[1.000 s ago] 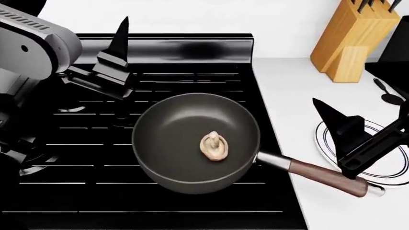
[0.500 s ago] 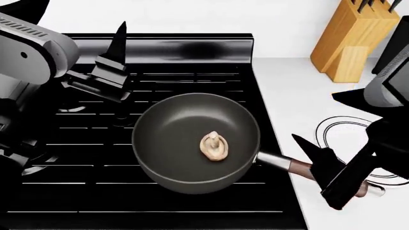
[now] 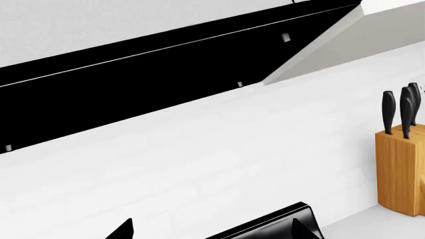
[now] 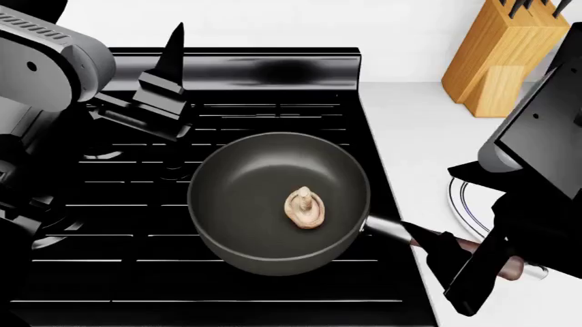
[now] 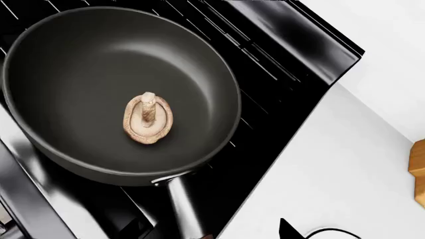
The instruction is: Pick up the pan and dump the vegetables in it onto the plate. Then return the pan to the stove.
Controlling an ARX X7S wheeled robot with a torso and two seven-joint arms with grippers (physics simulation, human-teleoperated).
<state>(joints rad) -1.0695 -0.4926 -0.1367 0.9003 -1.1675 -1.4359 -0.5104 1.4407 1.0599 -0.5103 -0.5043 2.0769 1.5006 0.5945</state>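
Observation:
The dark-grey pan (image 4: 264, 177) sits on the black stove (image 4: 118, 204), with its wooden handle (image 4: 512, 266) pointing out over the white counter. One tan mushroom (image 4: 307, 208) lies in it stem up; the right wrist view shows the pan (image 5: 99, 59) and mushroom (image 5: 147, 118) too. My right gripper (image 4: 438, 264) is open, with one finger on either side of the handle near its steel neck (image 5: 180, 201). The white plate (image 4: 460, 199) is mostly hidden under my right arm. My left gripper (image 4: 150, 88) is open and empty over the stove's back left.
A wooden knife block (image 4: 505, 54) stands at the back right of the white counter (image 4: 409, 129); it also shows in the left wrist view (image 3: 398, 169). The stove's raised back panel (image 4: 272, 68) runs behind the pan. A black object (image 4: 555, 102) lies right of the block.
My right gripper has come down and left from above the plate to the pan handle and now straddles it. The pan, mushroom and left arm have barely moved.

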